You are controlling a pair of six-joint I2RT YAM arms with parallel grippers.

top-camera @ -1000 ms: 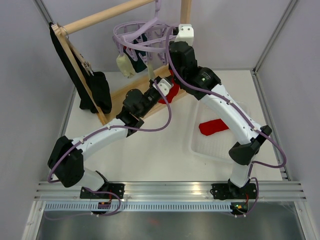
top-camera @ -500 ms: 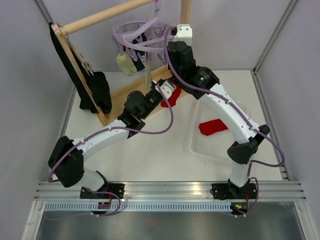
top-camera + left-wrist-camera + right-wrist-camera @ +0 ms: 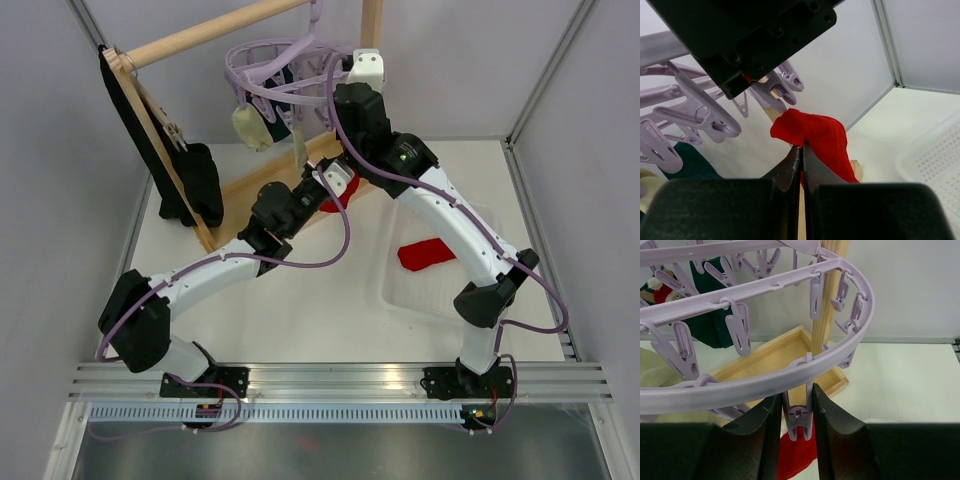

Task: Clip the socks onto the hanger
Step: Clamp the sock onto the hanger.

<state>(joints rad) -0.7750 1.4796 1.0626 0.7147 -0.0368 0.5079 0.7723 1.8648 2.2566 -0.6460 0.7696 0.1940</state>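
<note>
Lavender plastic, the hanger (image 3: 262, 72) hangs from the wooden rack (image 3: 200, 35) at the back, a cream sock (image 3: 250, 128) dangling from it. The right gripper (image 3: 798, 407) pinches one hanging clip (image 3: 799, 416) on the outer ring between its fingers. The left gripper (image 3: 801, 152), clenched tight, holds a red sock (image 3: 815, 136) just beneath that clip, the free end reaching up toward it. The next move likely means lifting this end into the clip's lower mouth. Another red sock (image 3: 428, 252) lies in the white basket (image 3: 440, 300).
</note>
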